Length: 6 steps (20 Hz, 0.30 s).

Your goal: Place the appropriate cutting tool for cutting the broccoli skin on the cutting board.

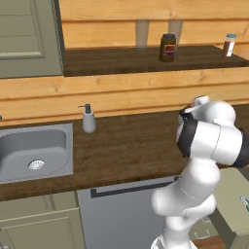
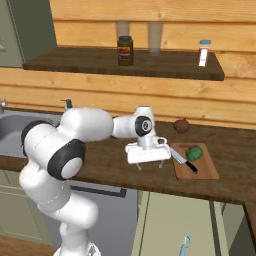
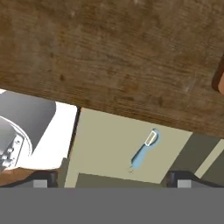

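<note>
**Knife on the board, jaws spread over bare wood**

We see the gripper (image 2: 148,165) hanging just above the dark counter (image 2: 110,165) with its two small dark fingertips (image 3: 43,180) set wide apart and nothing between them. From the hand view we look down on coarse, streaky brown wood grain, then past the counter's edge to the smooth pale olive floor of an open drawer where a slim, pale bluish tool (image 3: 144,149) lies (its head looks like a little open loop).

Just to the gripper's right in the right base view we find the cutting board (image 2: 206,170), a flat rectangle of light reddish-brown wood, paler than the counter. On it lies the knife (image 2: 183,160), a long silver blade ending in a black handle, set at a slant across the board's near-left part. The broccoli (image 2: 194,152), a small bumpy green lump, sits on the board just beside the blade. A brown roundish lump (image 2: 181,125) rests on the counter behind the board.

Farther off we note a matte grey sink (image 1: 34,151), a rounded soap dispenser (image 1: 88,119), and a dark jar (image 2: 125,50) on the wooden shelf.
</note>
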Available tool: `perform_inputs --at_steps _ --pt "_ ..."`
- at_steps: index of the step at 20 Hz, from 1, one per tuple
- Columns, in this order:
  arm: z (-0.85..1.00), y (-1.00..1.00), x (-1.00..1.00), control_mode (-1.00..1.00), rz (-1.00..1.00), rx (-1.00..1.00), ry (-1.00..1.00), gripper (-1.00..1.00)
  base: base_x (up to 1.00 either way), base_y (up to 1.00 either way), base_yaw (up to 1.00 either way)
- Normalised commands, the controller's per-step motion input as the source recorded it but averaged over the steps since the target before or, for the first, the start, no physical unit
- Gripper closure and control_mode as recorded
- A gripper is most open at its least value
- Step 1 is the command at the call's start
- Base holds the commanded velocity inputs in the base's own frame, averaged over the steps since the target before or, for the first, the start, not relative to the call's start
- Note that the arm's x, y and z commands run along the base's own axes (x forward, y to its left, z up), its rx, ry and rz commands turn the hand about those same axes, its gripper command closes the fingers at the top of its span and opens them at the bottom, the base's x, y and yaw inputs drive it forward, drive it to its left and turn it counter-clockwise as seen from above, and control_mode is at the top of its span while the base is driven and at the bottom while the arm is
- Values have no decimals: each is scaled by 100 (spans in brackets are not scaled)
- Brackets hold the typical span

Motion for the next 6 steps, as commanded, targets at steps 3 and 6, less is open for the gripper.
perform_inputs --at_steps 3,6 --pt "0 100 0 -100 0 -19 8 -100 0 0 0" --pt "0 100 0 -100 0 -22 11 -100 0 0 0"
